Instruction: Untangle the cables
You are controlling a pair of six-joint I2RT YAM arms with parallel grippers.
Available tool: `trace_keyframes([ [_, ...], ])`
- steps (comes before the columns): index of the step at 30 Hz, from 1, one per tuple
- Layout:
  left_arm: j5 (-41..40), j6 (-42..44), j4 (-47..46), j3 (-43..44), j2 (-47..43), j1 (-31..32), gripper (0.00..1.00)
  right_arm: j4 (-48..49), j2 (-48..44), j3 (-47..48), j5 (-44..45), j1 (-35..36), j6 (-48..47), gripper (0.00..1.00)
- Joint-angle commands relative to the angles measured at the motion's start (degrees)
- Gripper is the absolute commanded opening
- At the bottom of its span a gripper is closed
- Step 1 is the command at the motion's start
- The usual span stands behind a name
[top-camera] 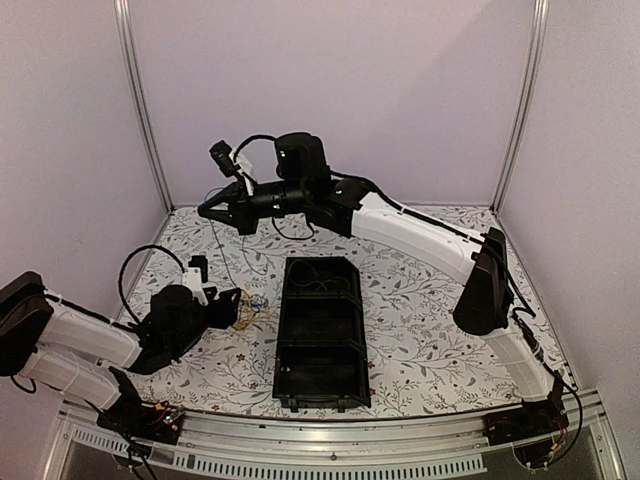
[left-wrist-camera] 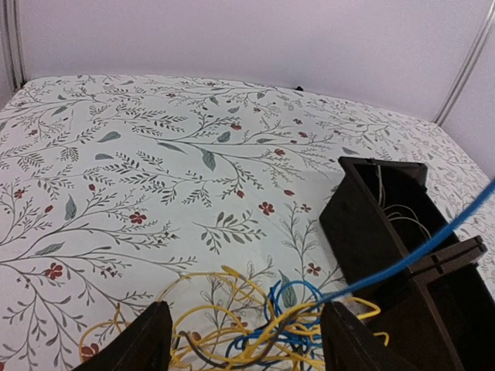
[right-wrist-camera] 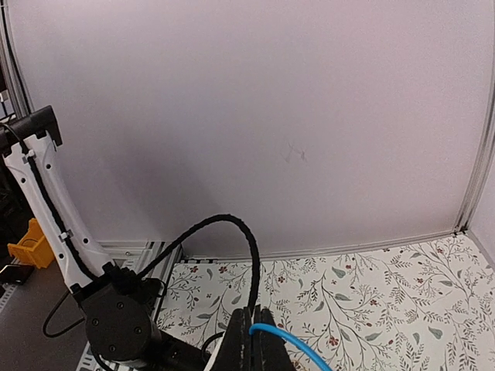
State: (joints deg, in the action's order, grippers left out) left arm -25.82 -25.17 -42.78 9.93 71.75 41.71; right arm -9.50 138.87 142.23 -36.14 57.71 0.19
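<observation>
The cables (left-wrist-camera: 255,332) hang in a hand-sized tangle of yellow, blue and dark wires above the floral table, just left of the black tray (left-wrist-camera: 363,224). My left gripper (left-wrist-camera: 246,309) is open and low, with a finger on either side of the tangle (top-camera: 252,312). One blue cable (left-wrist-camera: 418,255) runs taut out of the bunch, up and to the right. My right gripper (right-wrist-camera: 254,313) is shut on that blue cable (right-wrist-camera: 286,344). In the top view the right gripper (top-camera: 203,212) is raised above the far left of the table.
The long black tray (top-camera: 283,330) with compartments stands mid-table, and thin wires lie in its far compartment (left-wrist-camera: 394,209). The right arm (top-camera: 420,235) stretches across the back of the table. Pale walls with metal posts (top-camera: 140,110) enclose the space.
</observation>
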Motion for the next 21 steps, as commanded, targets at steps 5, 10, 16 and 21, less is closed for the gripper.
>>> trace_keyframes([
  [5, 5.5, 1.0, -14.0, 4.4, 12.2, -0.6, 0.61, 0.2, -3.2, 1.8, -0.4, 0.2, 0.4, 0.00],
  [10, 7.7, -0.1, -13.5, 7.1, 18.9, -2.2, 0.37, 0.4, -3.7, 3.1, -1.4, 0.5, 0.5, 0.00],
  [16, 10.6, -0.6, -11.8, 9.6, 21.1, -4.7, 0.13, -0.7, -5.6, 10.0, -0.6, -0.1, -3.2, 0.00],
  [21, 13.1, -1.8, -11.6, 9.8, 21.9, -7.2, 0.00, -0.8, -7.8, 15.9, 2.4, -0.6, -7.0, 0.00],
])
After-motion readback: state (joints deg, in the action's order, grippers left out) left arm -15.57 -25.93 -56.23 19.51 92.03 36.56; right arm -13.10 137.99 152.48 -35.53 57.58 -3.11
